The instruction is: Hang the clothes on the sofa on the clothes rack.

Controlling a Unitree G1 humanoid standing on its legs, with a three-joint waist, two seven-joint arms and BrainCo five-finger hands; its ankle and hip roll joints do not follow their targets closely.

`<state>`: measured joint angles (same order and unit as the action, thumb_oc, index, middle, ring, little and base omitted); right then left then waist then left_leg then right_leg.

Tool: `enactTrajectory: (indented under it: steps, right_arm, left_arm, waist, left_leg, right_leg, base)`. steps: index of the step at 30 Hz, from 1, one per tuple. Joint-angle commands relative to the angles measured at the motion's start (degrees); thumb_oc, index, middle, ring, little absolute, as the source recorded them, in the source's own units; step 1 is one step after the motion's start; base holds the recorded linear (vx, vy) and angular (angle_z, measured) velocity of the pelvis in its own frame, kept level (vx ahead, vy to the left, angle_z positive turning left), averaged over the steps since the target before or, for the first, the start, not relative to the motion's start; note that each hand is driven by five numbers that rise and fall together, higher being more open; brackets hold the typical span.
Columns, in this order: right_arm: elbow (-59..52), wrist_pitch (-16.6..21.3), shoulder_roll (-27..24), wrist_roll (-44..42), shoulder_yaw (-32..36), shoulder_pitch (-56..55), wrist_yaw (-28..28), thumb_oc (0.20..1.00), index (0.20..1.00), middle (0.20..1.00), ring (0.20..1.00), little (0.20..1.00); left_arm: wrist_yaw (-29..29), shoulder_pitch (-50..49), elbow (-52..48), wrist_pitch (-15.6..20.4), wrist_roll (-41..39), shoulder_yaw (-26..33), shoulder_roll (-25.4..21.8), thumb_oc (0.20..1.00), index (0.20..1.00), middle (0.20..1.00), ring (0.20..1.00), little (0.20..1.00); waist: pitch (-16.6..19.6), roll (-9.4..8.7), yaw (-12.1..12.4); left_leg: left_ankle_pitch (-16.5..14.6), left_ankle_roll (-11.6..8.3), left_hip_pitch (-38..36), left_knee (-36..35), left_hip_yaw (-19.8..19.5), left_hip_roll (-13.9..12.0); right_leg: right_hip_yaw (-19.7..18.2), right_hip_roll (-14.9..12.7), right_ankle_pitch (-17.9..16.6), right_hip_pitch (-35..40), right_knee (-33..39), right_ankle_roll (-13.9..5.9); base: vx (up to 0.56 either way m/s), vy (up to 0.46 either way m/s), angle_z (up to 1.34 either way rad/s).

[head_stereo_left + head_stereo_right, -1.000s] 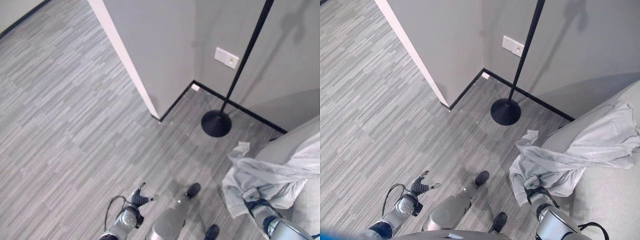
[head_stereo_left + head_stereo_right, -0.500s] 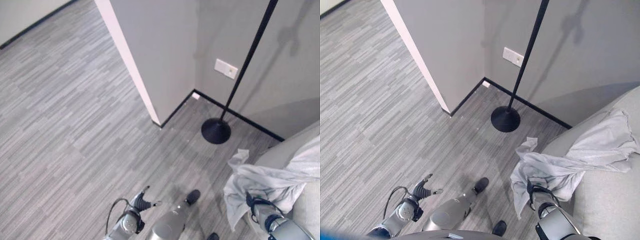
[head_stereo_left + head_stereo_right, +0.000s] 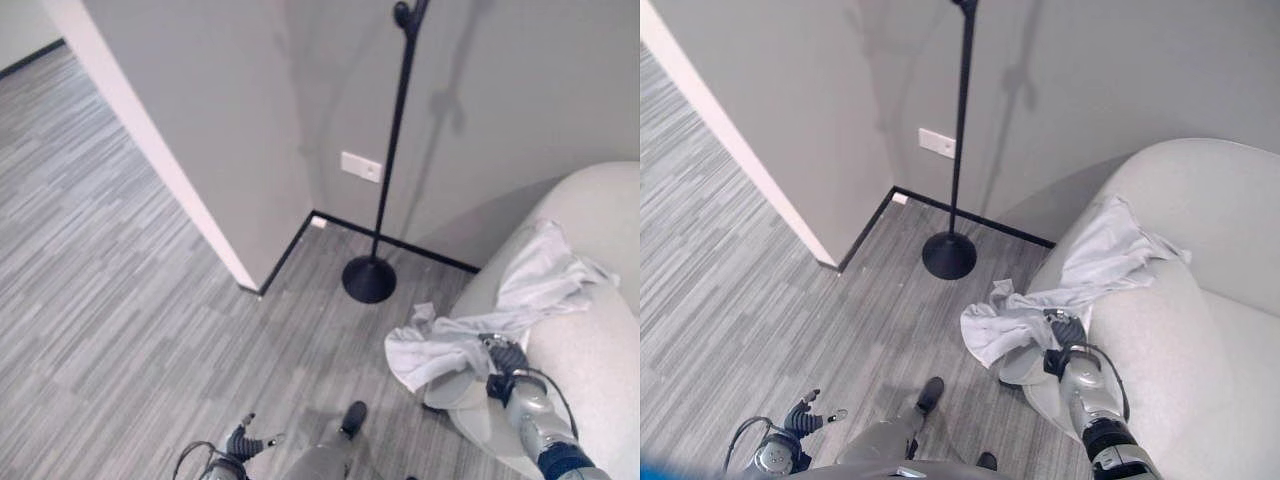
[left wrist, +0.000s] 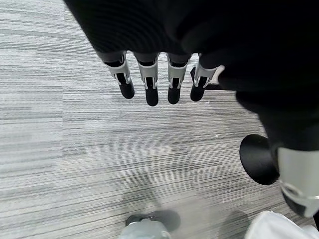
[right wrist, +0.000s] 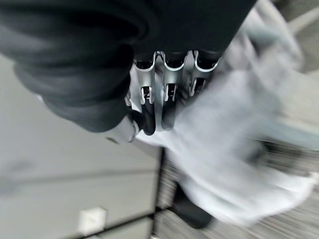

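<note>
The right hand (image 3: 1068,332) was closed on the pale grey garment (image 3: 1090,268), its fingers (image 5: 160,107) curled into the cloth in its own wrist view. The garment lay draped over the arm of the light grey sofa (image 3: 1200,330), one end trailing up toward the sofa back at 2 o'clock from the hand, the other bunched and hanging off the arm's edge at 9 o'clock, above the grey striped floor (image 3: 110,300). The black clothes rack (image 3: 392,150) stood on its round base at 11 o'clock from the hand, near the wall corner and well apart from the garment. The left hand (image 4: 159,82) hung low over the floor, fingers relaxed and holding nothing
</note>
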<state>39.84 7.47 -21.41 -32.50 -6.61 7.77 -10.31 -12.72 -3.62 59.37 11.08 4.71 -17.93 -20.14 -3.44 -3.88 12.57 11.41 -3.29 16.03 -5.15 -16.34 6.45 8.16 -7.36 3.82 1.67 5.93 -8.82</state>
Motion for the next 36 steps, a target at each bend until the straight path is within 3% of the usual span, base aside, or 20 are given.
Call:
enactTrajectory:
  steps: [1,7,9,10,12,13,15,16,17,18,19,21,23,24,26,36]
  right_arm:
    - [-5.1,6.8,-4.2,-9.5,2.7,0.7,1.0,0.200,0.200,0.200,0.200,0.200]
    - [-16.5,14.3,4.0,-21.6,8.1,0.5,0.1,0.200,0.200,0.200,0.200,0.200]
    - [-18.6,14.9,4.3,-19.9,8.3,0.1,-1.2,0.200,0.200,0.200,0.200,0.200]
    - [-20.7,14.1,3.6,-14.2,7.2,-0.6,-3.2,0.200,0.200,0.200,0.200,0.200]
    - [-21.4,11.7,0.4,-6.9,5.0,-0.7,-3.7,0.404,0.404,0.404,0.404,0.404]
    - [-21.7,9.9,-1.3,-2.1,3.7,-0.5,-4.1,1.000,1.000,1.000,1.000,1.000]
    - [-21.7,6.2,-5.0,9.4,-0.2,1.0,-4.6,1.000,1.000,1.000,1.000,1.000]
    - [-21.7,6.1,-5.0,9.5,-0.2,1.1,-4.7,1.000,1.000,1.000,1.000,1.000]
    - [-20.8,3.5,-7.5,17.7,-2.7,2.3,-4.8,1.000,1.000,1.000,1.000,1.000]
    - [-20.8,3.5,-7.5,17.7,-2.7,2.3,-4.8,1.000,1.000,1.000,1.000,1.000]
    - [-19.2,1.2,-9.8,25.8,-5.1,4.1,-5.1,1.000,1.000,1.000,1.000,1.000]
    - [-18.0,0.3,-10.5,29.3,-5.9,4.9,-5.7,1.000,1.000,1.000,1.000,1.000]
    - [-11.7,-3.4,-12.2,42.2,-8.3,8.3,-9.0,1.000,1.000,1.000,1.000,1.000]
    - [-11.6,-3.3,-12.1,42.3,-8.4,8.4,-9.1,1.000,1.000,1.000,1.000,1.000]
    - [-5.4,-6.6,-13.5,53.1,-10.6,12.3,-12.6,1.000,1.000,1.000,1.000,1.000]
    - [9.1,-11.6,-14.9,65.6,-16.3,21.0,-20.1,1.000,1.000,1.000,1.000,1.000]
  left_arm:
    - [-1.2,1.5,3.0,0.7,-3.2,-0.3,1.5,1.000,1.000,1.000,1.000,1.000]
    - [-1.7,1.3,0.3,0.5,-4.6,0.6,1.8,1.000,1.000,1.000,1.000,1.000]
    - [-1.9,1.3,-0.4,0.5,-4.2,0.5,1.7,1.000,1.000,1.000,1.000,1.000]
    - [-1.9,1.4,-0.6,0.7,-3.3,0.2,1.5,1.000,1.000,1.000,1.000,1.000]
    - [-1.5,1.4,-1.5,1.0,-2.8,-0.2,1.2,1.000,1.000,1.000,1.000,1.000]
    - [-1.4,1.4,-2.0,1.2,-2.5,-0.4,1.1,1.000,1.000,1.000,1.000,1.000]
    - [-1.1,1.4,-2.5,1.6,-2.1,-0.9,1.1,1.000,1.000,1.000,1.000,1.000]
    - [-1.1,1.4,-2.5,1.6,-2.1,-0.9,1.1,1.000,1.000,1.000,1.000,1.000]
    - [-0.9,1.3,-2.5,1.8,-1.5,-1.1,1.1,1.000,1.000,1.000,1.000,1.000]
    - [-0.9,1.3,-2.5,1.8,-1.5,-1.1,1.1,1.000,1.000,1.000,1.000,1.000]
    - [-0.8,0.9,-2.6,2.0,-0.8,-1.3,1.1,1.000,1.000,1.000,1.000,1.000]
    - [-1.1,0.7,-2.6,2.1,-0.3,-1.5,1.2,1.000,1.000,1.000,1.000,1.000]
    - [-2.3,0.3,-2.4,2.5,0.9,-1.3,1.4,1.000,1.000,1.000,1.000,1.000]
    - [-2.3,0.3,-2.3,2.5,0.9,-1.3,1.4,1.000,1.000,1.000,1.000,1.000]
    - [-4.1,0.4,-2.1,2.8,2.4,-1.2,1.5,1.000,1.000,1.000,1.000,1.000]
    - [-8.1,1.6,-5.9,4.0,6.1,-2.4,-0.1,1.000,1.000,1.000,1.000,1.000]
  waist:
    - [1.3,1.76,0.6]
    - [2.6,2.26,-0.5]
    - [2.8,2.40,-0.8]
    - [3.0,2.49,-1.2]
    - [3.1,2.59,-1.6]
    - [3.0,2.69,-1.7]
    - [2.9,2.64,-1.8]
    - [2.9,2.66,-1.9]
    - [2.8,2.56,-1.7]
    - [2.8,2.56,-1.7]
    - [2.8,2.35,-1.3]
    - [2.7,2.22,-1.0]
    - [2.6,1.96,0.0]
    - [2.5,1.96,0.0]
    - [2.4,1.65,1.3]
    - [0.8,1.06,5.6]
  left_leg:
    - [-5.2,-1.27,0.5,0.1,0.4,-3.1]
    - [-5.5,-1.38,-0.3,0.1,1.2,-3.7]
    - [-5.5,-1.42,-0.5,0.1,1.4,-3.8]
    - [-5.6,-1.44,-1.0,0.1,1.8,-4.0]
    - [-5.7,-1.47,-1.3,0.1,2.1,-4.2]
    - [-5.7,-1.46,-1.5,0.1,2.2,-4.3]
    - [-5.7,-1.32,-1.8,0.1,2.3,-4.4]
    - [-5.7,-1.32,-1.8,0.1,2.4,-4.4]
    - [-5.8,-1.24,-1.9,0.1,2.4,-4.4]
    - [-5.8,-1.24,-1.9,0.1,2.4,-4.4]
    - [-5.9,-1.14,-1.8,0.1,2.2,-4.4]
    - [-5.9,-1.07,-1.8,0.1,2.1,-4.3]
    - [-6.0,-0.88,-1.6,0.1,1.7,-4.2]
    - [-6.0,-0.88,-1.6,0.1,1.7,-4.2]
    - [-6.1,-0.78,-1.2,0.1,1.4,-4.0]
    - [-5.8,-0.58,1.6,0.1,-0.3,-3.3]
  right_leg:
    - [-0.3,-1.4,1.4,-0.3,-0.9,-1.33]
    - [-1.2,-1.2,1.4,0.3,-0.9,-1.06]
    - [-1.2,-1.2,1.5,0.5,-0.9,-1.05]
    - [-1.6,-1.3,1.5,0.8,-0.9,-0.96]
    - [-1.8,-1.4,1.2,0.9,-0.9,-0.93]
    - [-1.9,-1.4,1.2,1.0,-0.9,-0.93]
    - [-2.1,-1.5,0.9,1.0,-0.9,-0.95]
    - [-2.2,-1.5,0.9,1.0,-0.9,-0.95]
    - [-2.2,-1.5,0.9,0.9,-0.9,-0.97]
    - [-2.2,-1.5,0.9,0.9,-0.9,-0.97]
    - [-2.2,-1.5,0.9,0.9,-0.9,-1.00]
    - [-2.1,-1.5,0.9,0.8,-0.9,-1.05]
    - [-1.9,-1.6,1.0,0.7,-0.9,-1.22]
    - [-1.9,-1.6,1.0,0.7,-0.9,-1.22]
    - [-1.3,-1.6,1.1,0.5,-0.9,-1.42]
    - [-0.8,-1.5,0.8,-1.3,-0.9,-1.83]
  base:
    - [0.00,-0.014,-0.09]
    - [0.01,-0.015,-0.04]
    - [0.00,-0.012,-0.08]
    - [0.01,-0.004,-0.15]
    - [0.01,-0.002,-0.15]
    - [0.00,0.003,-0.10]
    - [0.00,0.010,-0.07]
    - [0.02,0.020,-0.08]
    - [0.01,0.015,-0.08]
    - [0.04,0.031,-0.09]
    - [0.02,0.016,-0.08]
    - [0.02,0.010,-0.04]
    - [0.03,0.027,0.02]
    - [0.03,0.021,0.04]
    - [0.04,0.018,0.11]
    - [0.01,0.006,0.11]
